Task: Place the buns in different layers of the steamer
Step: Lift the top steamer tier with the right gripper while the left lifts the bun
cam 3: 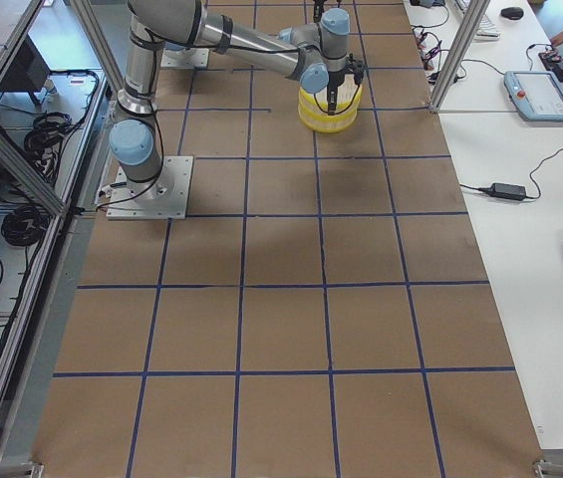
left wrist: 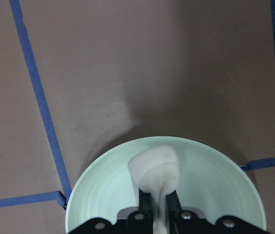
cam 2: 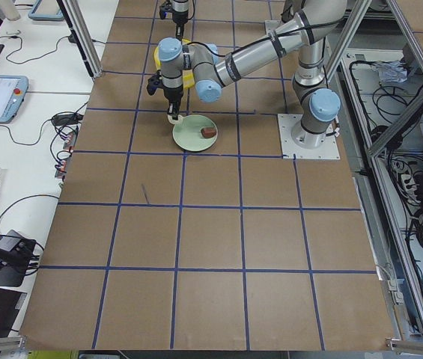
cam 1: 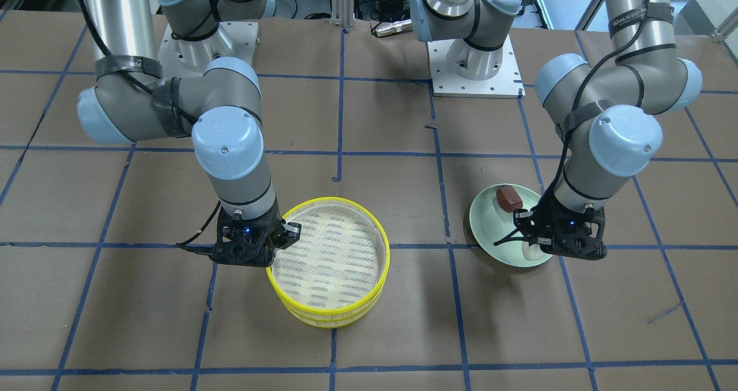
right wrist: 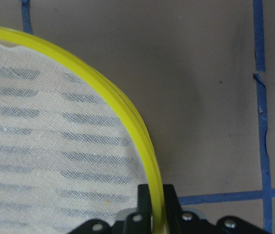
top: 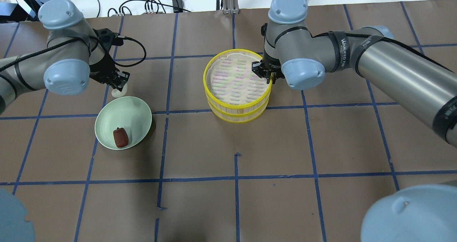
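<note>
In my overhead view, the left end effector [left wrist: 159, 207] is closed on the cream-white bun [left wrist: 155, 165], above the 12 o'clock rim of the pale green plate [top: 107, 117]. The reddish-brown bun [top: 120, 137] lies inside the plate near 6 o'clock. The right end effector [right wrist: 155, 195] pinches the top yellow rim of the steamer [top: 214, 102] at 3 o'clock.
</note>
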`<state>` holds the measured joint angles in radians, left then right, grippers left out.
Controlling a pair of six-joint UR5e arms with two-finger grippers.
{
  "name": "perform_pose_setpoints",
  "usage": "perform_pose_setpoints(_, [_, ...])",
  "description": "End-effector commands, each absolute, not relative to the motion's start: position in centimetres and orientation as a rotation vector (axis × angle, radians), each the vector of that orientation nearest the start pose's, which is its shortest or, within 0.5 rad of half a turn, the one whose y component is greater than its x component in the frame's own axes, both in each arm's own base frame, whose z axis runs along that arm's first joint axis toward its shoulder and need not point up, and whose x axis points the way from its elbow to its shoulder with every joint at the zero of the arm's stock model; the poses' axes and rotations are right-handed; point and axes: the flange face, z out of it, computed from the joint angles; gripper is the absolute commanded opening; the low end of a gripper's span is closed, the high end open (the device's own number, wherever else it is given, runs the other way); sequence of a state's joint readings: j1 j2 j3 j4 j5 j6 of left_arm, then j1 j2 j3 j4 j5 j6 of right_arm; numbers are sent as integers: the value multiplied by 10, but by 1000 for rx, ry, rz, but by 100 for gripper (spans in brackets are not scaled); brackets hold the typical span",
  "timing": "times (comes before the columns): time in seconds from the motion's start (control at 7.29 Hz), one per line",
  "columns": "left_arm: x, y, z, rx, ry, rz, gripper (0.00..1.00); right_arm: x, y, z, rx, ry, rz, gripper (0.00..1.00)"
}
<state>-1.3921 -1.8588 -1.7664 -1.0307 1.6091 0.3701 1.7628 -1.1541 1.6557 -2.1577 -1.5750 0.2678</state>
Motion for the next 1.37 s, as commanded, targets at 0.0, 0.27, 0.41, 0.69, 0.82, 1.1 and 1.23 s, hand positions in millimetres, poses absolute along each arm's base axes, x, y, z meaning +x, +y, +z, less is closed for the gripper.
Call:
perform_pose_setpoints(0.0, [-67, -592, 319, 330, 3113, -167, 1, 257, -579, 271, 94, 3124, -118, 8])
perform_pose_setpoints(0.27, [-129, -589, 333, 248, 3132, -209, 1, 269, -570, 283, 59, 3132, -144, 6])
perform_pose_setpoints(0.41, [-149, -590, 337, 205, 3141, -226, 1, 267, -568, 296, 52, 3130, -171, 6])
perform_pose_setpoints(0.69, [-152, -591, 338, 199, 3146, -231, 1, 242, -570, 319, 59, 3194, -155, 6])
perform_pose_setpoints(0.82, [-156, -590, 337, 176, 3159, -230, 1, 223, -575, 323, 108, 3201, -162, 7])
perform_pose_setpoints(1.1, [-204, -581, 330, 19, 3264, -211, 1, 151, -580, 347, 179, 3214, -107, 7])
perform_pose_setpoints(1.23, [-240, -573, 324, -22, 3275, -223, 1, 98, -580, 358, 128, 3273, -66, 7])
